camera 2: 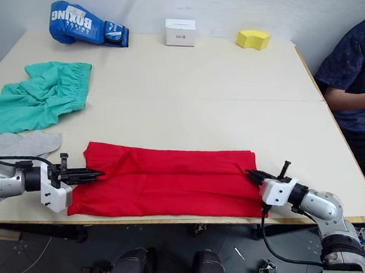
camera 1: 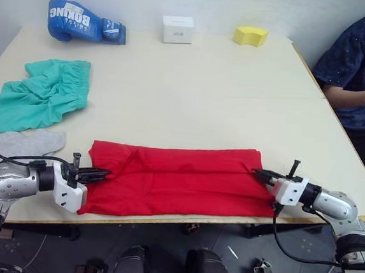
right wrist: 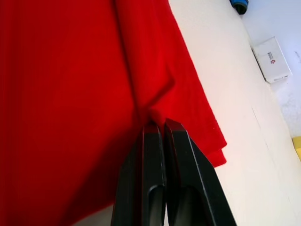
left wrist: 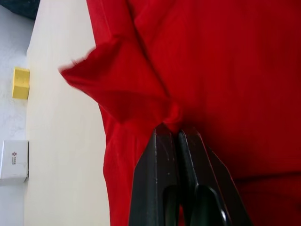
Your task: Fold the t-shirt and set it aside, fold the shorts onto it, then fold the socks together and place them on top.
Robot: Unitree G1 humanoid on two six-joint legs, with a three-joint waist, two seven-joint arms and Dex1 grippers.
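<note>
Red cloth spans the desk's [camera 1: 194, 74] near edge: the t-shirt [camera 1: 178, 181], already folded into a long band, is pinched at each end. In the left eye view, the left tool [camera 1: 100, 174] and right tool [camera 1: 261, 175] each clamp an end, with the shorts [camera 1: 39, 95] and socks [camera 1: 31, 142] lying toward the desk's left edge. The left wrist view shows black fingers [left wrist: 164, 179] closed on a gathered pucker; the right wrist view shows the same grip at the hem. A clean fold likely calls for both ends being let go now, leaving the band lying on the desk.
</note>
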